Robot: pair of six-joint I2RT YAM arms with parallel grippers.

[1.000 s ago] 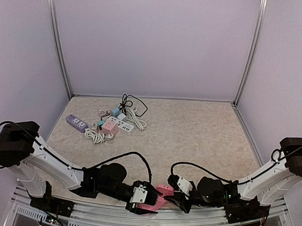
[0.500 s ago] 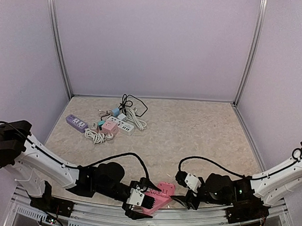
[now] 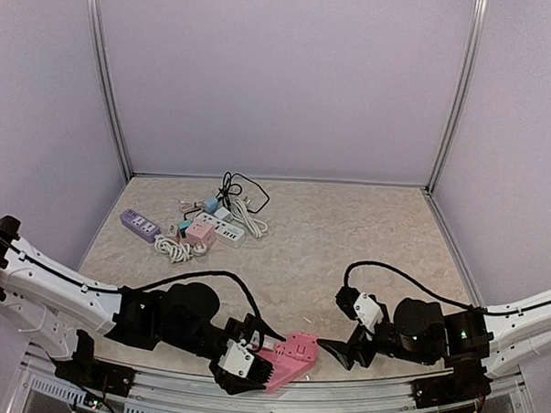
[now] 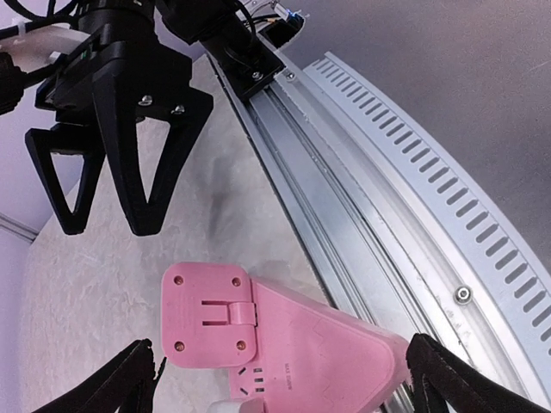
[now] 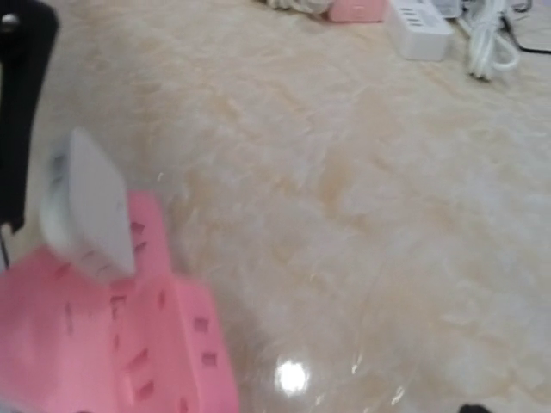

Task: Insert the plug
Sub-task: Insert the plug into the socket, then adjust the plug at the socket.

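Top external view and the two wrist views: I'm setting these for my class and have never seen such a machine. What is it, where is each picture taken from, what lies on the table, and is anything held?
These are two robot arms bolted at the near edge of a table, each ending in a two-finger gripper. The wide picture comes from a fixed camera above and behind them. The other two come from a camera on each wrist.

Between the arms lies a pink power strip. The left gripper stands open on either side of it, and the right gripper is open too, so nothing is held. The blurred right wrist view shows a white block, probably the plug, on the strip's socket face.

At the far left lie a purple strip, a pink cube socket, a white strip and coiled cables.
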